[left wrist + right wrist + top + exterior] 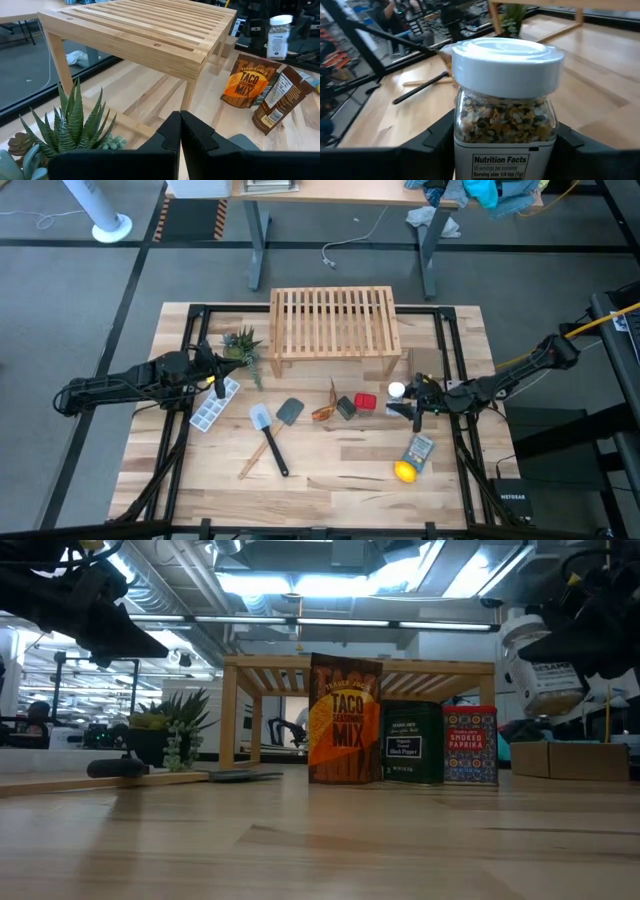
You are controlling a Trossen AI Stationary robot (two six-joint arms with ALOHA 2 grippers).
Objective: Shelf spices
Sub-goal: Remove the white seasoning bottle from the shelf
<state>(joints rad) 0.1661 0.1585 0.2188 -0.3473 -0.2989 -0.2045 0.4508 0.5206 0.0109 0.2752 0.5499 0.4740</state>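
1. Right wrist view shows the right gripper (pixel 504 145) with its jaws gripping the white-capped bottle (pixel 504 95).
2. It hangs above the counter (pixel 330 455), right of the shelf (pixel 334 320).
3. Left gripper (pixel 179 132): jaws closed, empty, beside the plant (pixel 75 125).

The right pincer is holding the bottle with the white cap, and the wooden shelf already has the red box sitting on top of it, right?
Not quite. The right pincer does hold the white-capped bottle, as the right wrist view shows. But the shelf has nothing on top. The high view shows the red box down on the table in front of it.
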